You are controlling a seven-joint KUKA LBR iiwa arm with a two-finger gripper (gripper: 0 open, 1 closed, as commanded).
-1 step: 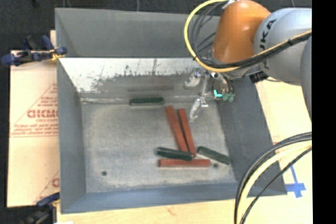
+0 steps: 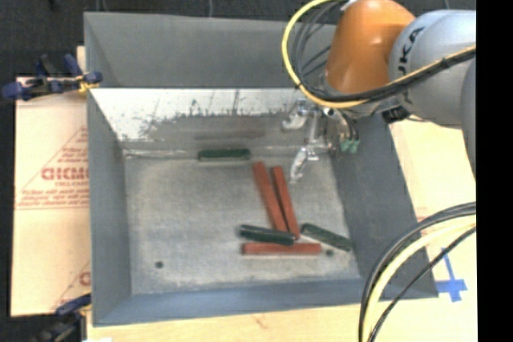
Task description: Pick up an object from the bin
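Grey bin holds red sticks and green sticks.

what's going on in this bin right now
A robot arm reaches in from the right. Its gripper hangs open and empty near the far right corner of the bin, close to the far ends of two red sticks lying side by side. A few red and green sticks lie nearer the front, and one dark green stick lies by the far wall.

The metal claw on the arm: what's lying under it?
Below the gripper shows grey bin floor by the back wall. Two red-brown sticks lie side by side, their upper ends just beside it. Anything directly beneath it is covered by the arm.
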